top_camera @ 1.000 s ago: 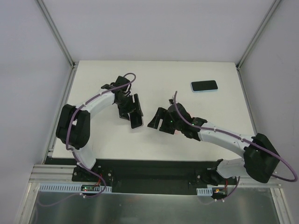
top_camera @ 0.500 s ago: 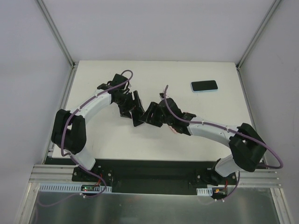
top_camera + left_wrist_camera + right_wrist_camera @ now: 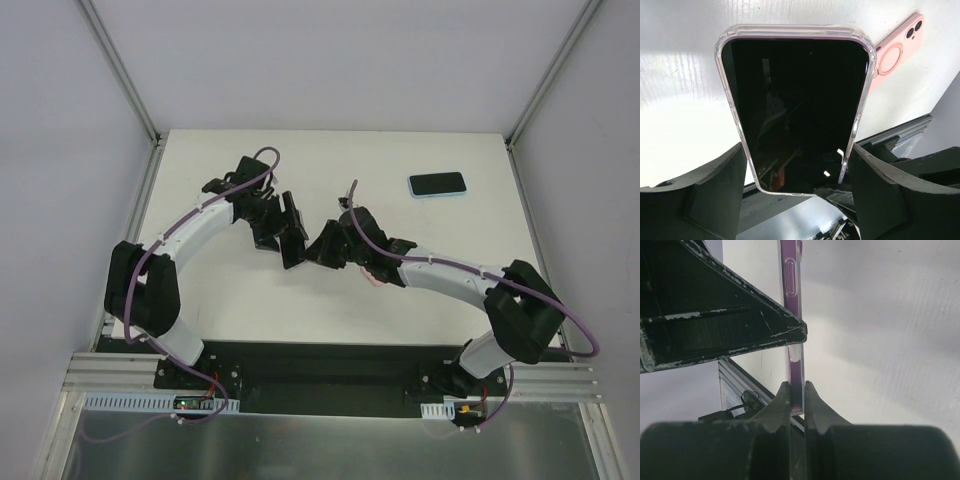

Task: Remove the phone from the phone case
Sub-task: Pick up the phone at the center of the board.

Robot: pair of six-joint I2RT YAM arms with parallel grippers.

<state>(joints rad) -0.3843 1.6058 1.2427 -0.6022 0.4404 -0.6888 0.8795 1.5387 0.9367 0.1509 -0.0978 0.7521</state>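
Note:
The phone (image 3: 795, 110) has a black screen and sits inside a clear phone case (image 3: 790, 31) with a purple tint along its edge (image 3: 792, 285). My left gripper (image 3: 797, 170) is shut across the cased phone's width, one finger (image 3: 715, 185) on each long side, and holds it off the table. My right gripper (image 3: 797, 395) is shut on the phone's near end, pinching it front to back. In the top view both grippers, left (image 3: 290, 235) and right (image 3: 318, 248), meet mid-table, and the phone between them is mostly hidden.
A second dark phone in a light blue case (image 3: 437, 185) lies at the table's far right. A pink case (image 3: 897, 52) lies on the white table (image 3: 400, 150) beyond the held phone. Grey walls close in the sides.
My right gripper has moved left up to the held phone and gone from open to shut on its end. The left gripper has shifted slightly toward the back, still holding the phone.

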